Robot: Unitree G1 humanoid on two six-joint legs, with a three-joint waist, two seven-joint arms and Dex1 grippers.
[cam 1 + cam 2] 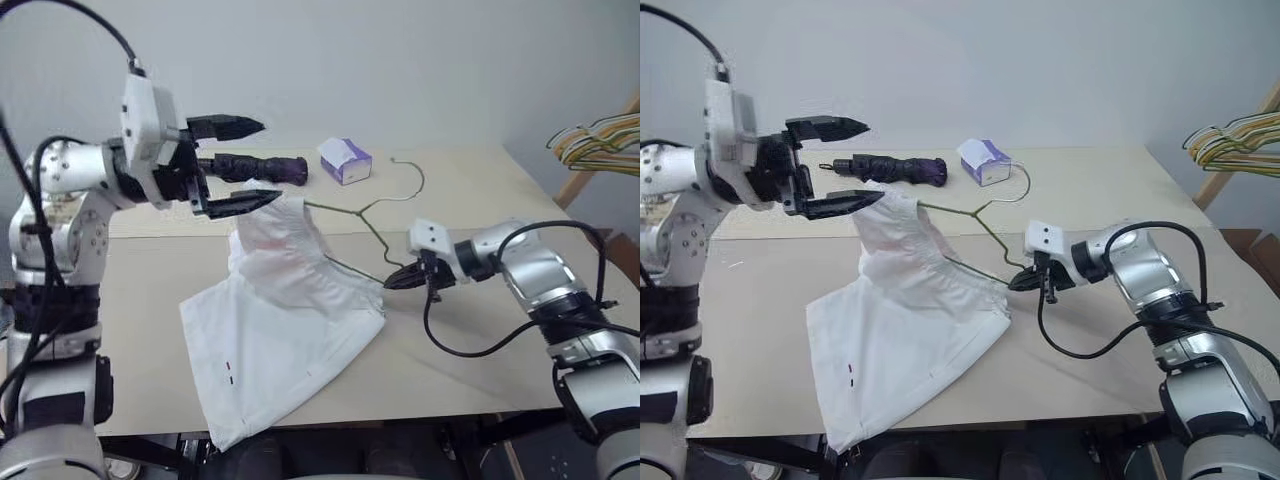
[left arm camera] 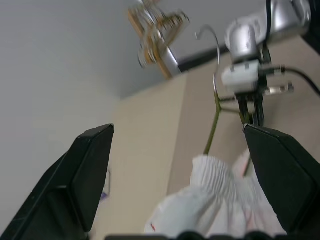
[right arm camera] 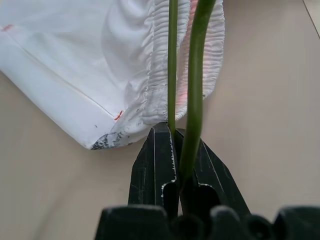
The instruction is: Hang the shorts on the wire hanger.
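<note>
My right jaws (image 1: 392, 281) are clamped on one end corner of the wire hanger (image 1: 362, 212), where its two thin wires meet; in the right wrist view both wires run out from between my black fingers (image 3: 155, 165) and on into the gathered waistband of the shorts (image 3: 100, 65). The hanger stands tilted above the bench (image 1: 480, 190), its hook (image 1: 410, 175) curling up toward the far side, and its other end is buried inside the shorts' waist. That waist is lifted off the bench and bunched up on the wire, with a faint pink mark on the cloth just below the gathers, while the rest of the white shorts drapes down and lies spread flat on the bench toward the near edge, with tiny red and black marks near the hem. My left jaws (image 1: 240, 165) stand wide apart and hold nothing; they point across toward my right, with the lower fingertip (image 1: 262, 199) just at the raised top of the waistband, though I cannot tell whether it touches the cloth. On the far part of the bench lie a dark purple folded umbrella (image 1: 255, 167) and, just beside it, a white-and-purple tissue box (image 1: 345, 160). Off past the bench's right edge hangs a bunch of yellow, green and white hangers (image 1: 600, 143).
</note>
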